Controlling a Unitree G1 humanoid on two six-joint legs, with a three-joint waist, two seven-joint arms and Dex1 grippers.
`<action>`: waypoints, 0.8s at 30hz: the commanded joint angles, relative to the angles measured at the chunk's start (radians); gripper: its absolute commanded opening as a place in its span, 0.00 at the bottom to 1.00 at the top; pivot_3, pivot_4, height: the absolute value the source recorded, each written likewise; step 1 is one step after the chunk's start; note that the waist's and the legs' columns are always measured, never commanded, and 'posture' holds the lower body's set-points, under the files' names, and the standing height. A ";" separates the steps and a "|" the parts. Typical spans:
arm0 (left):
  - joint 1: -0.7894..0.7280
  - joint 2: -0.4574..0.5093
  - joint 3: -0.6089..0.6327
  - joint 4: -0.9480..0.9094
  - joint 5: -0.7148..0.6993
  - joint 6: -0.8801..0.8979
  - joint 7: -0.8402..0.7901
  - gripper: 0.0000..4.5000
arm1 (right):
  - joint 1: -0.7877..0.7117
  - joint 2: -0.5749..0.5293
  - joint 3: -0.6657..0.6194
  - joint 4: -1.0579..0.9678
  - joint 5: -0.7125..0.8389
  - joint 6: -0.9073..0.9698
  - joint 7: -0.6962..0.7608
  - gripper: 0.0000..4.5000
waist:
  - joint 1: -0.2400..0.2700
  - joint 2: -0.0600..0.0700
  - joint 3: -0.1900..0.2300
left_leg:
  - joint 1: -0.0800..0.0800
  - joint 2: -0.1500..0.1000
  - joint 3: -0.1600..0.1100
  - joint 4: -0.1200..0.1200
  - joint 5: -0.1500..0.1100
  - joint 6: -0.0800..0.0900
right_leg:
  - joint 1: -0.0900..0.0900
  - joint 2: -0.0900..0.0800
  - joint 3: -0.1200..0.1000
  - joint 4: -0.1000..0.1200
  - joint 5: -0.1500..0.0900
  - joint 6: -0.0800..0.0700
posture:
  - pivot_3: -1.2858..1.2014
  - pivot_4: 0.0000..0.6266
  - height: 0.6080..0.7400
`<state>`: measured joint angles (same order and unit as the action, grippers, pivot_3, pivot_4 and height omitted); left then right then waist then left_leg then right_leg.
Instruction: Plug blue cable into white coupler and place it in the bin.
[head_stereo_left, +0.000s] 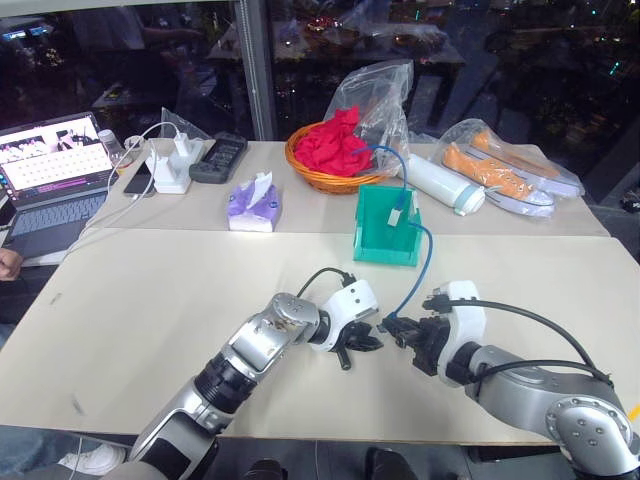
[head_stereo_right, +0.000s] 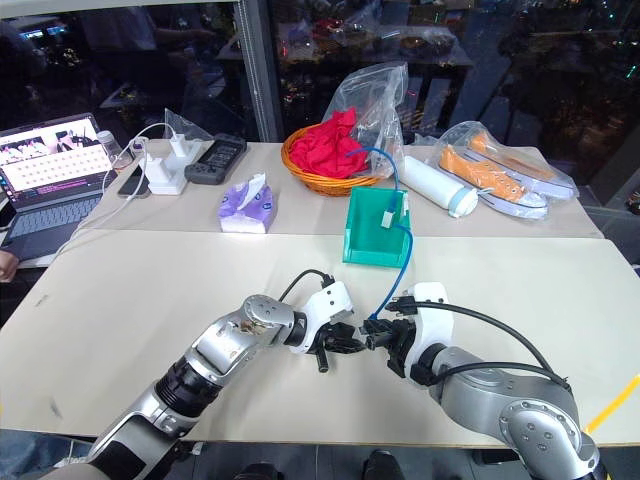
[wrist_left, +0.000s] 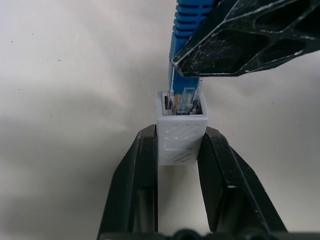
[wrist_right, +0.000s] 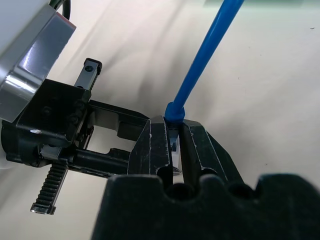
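Where plug meets socket, ribbed blue cable (wrist_left: 187, 20), dimpled white coupler (wrist_left: 181, 137)

Bare table (head_stereo_left: 150, 300) lies around both hands; ahead, the bin (head_stereo_left: 385, 228) stands with the blue cable (head_stereo_left: 420, 262) draped over it.

Hidden and cut-off parts
Thin light-blue network cable (head_stereo_left: 418, 262): near plug hidden between gripper fingers; open laptop (head_stereo_left: 45, 175) cut by frame edge.

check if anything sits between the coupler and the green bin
Nothing visible does. The white coupler is held in the left tool with the blue cable plugged in; bare table lies between it and the bin, whose top is open.
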<state>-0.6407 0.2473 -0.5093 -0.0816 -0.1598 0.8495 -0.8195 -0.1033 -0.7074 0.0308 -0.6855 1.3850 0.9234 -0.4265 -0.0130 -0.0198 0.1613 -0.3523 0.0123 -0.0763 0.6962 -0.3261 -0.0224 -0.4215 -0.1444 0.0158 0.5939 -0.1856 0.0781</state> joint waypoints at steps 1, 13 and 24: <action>-0.045 -0.034 0.074 -0.132 -0.019 -0.058 0.041 0.14 | 0.051 -0.023 0.103 0.040 0.002 0.123 0.016 0.00 | 0.000 0.000 0.000 | 0.000 0.000 0.000 0.000 0.000 0.000 | 0.000 0.000 0.000 0.000 0.000 0.000 | 0.52 0.24 1.00; -0.074 -0.108 0.120 -0.138 -0.047 -0.013 0.122 0.14 | 0.085 -0.020 0.104 0.049 0.018 0.120 0.029 0.00 | 0.001 0.000 0.000 | 0.000 0.000 0.000 0.000 0.000 0.000 | 0.000 0.000 0.000 0.000 0.000 0.000 | 0.52 0.24 1.00; -0.132 -0.131 0.138 -0.121 -0.082 0.010 0.146 0.14 | 0.065 -0.052 0.124 0.064 -0.010 0.148 0.099 0.00 | 0.001 0.000 0.000 | 0.000 0.000 0.000 0.001 0.000 0.000 | 0.000 0.000 0.000 0.000 0.000 0.000 | 0.52 0.24 1.00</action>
<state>-0.6545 0.1715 -0.5057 -0.0824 -0.1995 0.9375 -0.6978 -0.1005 -0.7522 0.0232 -0.6559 1.3460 0.9283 -0.3741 -0.0119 -0.0198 0.1613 -0.3524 0.0122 -0.0764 0.6968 -0.3261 -0.0224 -0.4212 -0.1444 0.0158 0.5939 -0.1856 0.0781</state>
